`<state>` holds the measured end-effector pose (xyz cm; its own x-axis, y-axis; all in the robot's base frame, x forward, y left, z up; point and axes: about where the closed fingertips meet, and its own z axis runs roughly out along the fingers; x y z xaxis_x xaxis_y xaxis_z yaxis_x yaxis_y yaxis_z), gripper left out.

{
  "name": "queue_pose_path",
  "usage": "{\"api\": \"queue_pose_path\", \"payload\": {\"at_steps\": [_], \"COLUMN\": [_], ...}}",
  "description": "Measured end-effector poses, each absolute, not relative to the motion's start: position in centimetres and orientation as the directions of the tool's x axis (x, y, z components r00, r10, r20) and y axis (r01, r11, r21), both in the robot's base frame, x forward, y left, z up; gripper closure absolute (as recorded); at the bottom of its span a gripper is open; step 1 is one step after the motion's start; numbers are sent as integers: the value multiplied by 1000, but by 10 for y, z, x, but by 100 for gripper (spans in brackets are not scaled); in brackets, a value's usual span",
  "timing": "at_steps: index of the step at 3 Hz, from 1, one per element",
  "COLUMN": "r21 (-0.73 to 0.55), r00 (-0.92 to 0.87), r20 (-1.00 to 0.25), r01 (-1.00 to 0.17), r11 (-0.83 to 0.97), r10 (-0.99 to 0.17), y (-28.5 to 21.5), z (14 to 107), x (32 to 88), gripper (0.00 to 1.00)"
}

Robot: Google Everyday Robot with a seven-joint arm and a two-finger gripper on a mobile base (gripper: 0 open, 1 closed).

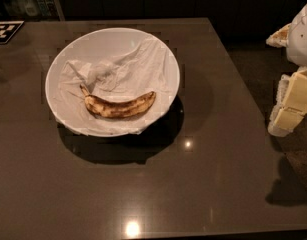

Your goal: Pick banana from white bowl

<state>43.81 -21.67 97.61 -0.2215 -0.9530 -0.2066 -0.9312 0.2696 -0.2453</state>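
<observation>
Camera view: a dark brown, glossy surface [218, 184] fills the scene, with dim, dark cabinetry behind it and ceiling lights reflected in the polish. The gripper [290, 104], cream and white, hangs at the right edge, beyond the surface's side; it is open. Well apart from the gripper, toward the left, sits the white bowl [160, 54], lined with a wrinkled paper napkin [123, 66]. The spotted banana [120, 106] lies inside on the napkin, near the bowl's front rim.

Yellow, brown-spotted banana [120, 106]; white bowl [108, 36]; cream hand [287, 109] far right.
</observation>
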Motion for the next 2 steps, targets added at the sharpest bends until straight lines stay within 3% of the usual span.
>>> {"api": "queue_pose_path", "payload": {"at_steps": [2], "r21": [-249], "r00": [-211], "r20": [-207], "r01": [-933], "r11": [260], "r10": [-955], "y": [-212], "z": [980], "x": [436], "gripper": [0]}}
